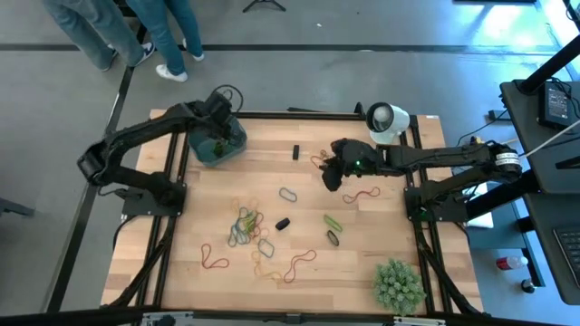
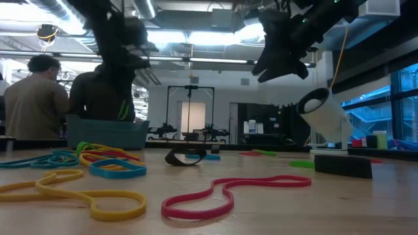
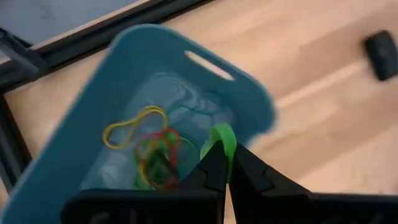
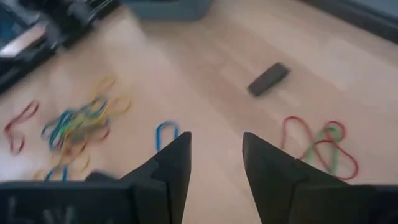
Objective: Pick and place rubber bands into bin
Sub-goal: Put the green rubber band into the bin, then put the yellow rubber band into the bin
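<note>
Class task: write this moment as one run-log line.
left gripper: shut on green rubber band, over bin | right gripper: open, empty, above table

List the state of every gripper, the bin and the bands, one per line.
left gripper: shut on green rubber band, over the bin
right gripper: open, empty, above the table
bin: upright, holding a few bands
loose rubber bands: lying scattered on the table
</note>
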Tool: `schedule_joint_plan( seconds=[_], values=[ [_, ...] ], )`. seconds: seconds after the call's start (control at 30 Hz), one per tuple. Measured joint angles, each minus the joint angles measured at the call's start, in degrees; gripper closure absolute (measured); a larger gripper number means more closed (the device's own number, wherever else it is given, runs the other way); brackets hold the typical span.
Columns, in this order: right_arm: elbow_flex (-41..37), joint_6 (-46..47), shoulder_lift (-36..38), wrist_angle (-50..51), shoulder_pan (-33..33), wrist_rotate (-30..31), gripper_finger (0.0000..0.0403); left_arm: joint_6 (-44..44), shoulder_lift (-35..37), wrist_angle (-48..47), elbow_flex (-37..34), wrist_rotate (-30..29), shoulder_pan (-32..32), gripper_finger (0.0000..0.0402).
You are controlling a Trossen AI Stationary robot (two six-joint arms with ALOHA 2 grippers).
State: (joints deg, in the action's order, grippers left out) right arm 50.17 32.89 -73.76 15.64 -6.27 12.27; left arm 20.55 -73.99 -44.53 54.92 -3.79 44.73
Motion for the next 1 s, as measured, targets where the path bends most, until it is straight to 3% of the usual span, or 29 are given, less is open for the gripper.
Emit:
schedule_joint_plan(
  seconds=[0.27, 0.47, 0.8, 0.9, 1.0],
  values=[
    [0.0, 2.52, 0.0, -4.12, -4.41, 1.71, 0.0256, -8.35, -8.68, 4.75, -0.04, 2.47, 5.88, 0.0393],
    [0.02, 4.54, 0.0, -4.88, -5.76, 1.82, 0.0256, -9.37, -12.45, 9.64, -0.04, 4.88, 6.17, 0.0353],
    [0.02, 3.19, 0.0, -4.84, -5.74, 1.78, 0.0256, -10.77, -12.92, 6.81, 0.49, 5.7, 7.59, 0.0286],
    [0.02, 1.72, 0.0, -4.77, -5.74, 1.72, 0.0256, -9.99, -12.73, 3.15, 2.71, 6.24, 7.11, 0.0283],
    [0.02, 1.0, 0.0, -4.67, -5.72, 1.61, 0.0256, -9.32, -10.23, 2.47, 3.45, 2.94, 4.25, 0.0298]
  ],
)
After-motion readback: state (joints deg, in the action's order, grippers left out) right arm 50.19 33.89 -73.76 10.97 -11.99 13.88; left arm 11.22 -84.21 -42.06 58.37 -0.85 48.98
